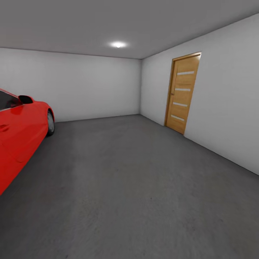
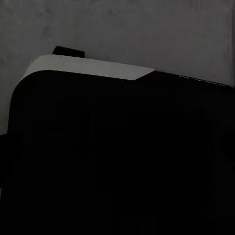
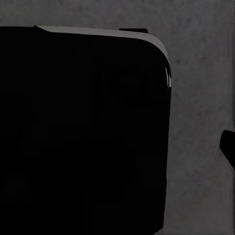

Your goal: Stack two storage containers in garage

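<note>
I am looking into the garage, a bare room with plain white-grey walls (image 1: 90, 86) and a dark grey speckled floor (image 1: 129, 187). The two storage containers are out of view, and so is the living room. Both wrist views look down at the same grey floor (image 2: 147, 34) (image 3: 200, 98) past a large black rounded part of my own body (image 2: 117, 156) (image 3: 83, 132) with a light grey rim. A dark fingertip can be made out at the outer edge of each.
A bright red car (image 1: 19, 133) stands along the left side, its front wheel (image 1: 50, 123) toward the back wall. A honey-brown wooden door (image 1: 182, 92), shut, is set in the right wall. A ceiling lamp (image 1: 118, 44) is lit. Open floor stretches ahead between car and right wall.
</note>
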`<state>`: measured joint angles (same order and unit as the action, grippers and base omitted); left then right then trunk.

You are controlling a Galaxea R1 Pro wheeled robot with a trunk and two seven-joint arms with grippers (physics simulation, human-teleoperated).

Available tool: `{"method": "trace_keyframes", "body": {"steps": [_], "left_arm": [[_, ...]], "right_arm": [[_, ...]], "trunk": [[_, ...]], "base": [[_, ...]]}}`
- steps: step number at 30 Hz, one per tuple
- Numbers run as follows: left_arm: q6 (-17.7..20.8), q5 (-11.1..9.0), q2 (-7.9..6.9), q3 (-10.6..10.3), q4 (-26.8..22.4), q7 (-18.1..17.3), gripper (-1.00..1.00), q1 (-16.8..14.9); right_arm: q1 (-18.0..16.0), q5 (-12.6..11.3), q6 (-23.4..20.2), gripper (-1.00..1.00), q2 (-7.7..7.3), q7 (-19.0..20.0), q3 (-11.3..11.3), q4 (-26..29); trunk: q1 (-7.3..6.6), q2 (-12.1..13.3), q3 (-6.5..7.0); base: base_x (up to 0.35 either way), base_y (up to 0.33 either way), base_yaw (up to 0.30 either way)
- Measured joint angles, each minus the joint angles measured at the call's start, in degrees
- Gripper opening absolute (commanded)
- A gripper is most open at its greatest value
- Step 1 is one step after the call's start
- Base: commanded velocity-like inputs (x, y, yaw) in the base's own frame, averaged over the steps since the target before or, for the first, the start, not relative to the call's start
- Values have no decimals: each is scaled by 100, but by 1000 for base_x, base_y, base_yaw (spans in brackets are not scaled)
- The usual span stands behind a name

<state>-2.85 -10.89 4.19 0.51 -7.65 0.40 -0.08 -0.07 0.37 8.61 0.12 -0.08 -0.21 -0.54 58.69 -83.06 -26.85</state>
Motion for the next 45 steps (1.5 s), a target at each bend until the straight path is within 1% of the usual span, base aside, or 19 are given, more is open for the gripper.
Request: {"method": "trace_keyframes", "body": {"steps": [45], "left_arm": [[0, 0, 2, 0, 0, 0, 100, 0]], "right_arm": [[0, 3, 0, 100, -4, 0, 30, -1]], "trunk": [[0, 0, 0]], "base": [[322, 0, 0]]}}
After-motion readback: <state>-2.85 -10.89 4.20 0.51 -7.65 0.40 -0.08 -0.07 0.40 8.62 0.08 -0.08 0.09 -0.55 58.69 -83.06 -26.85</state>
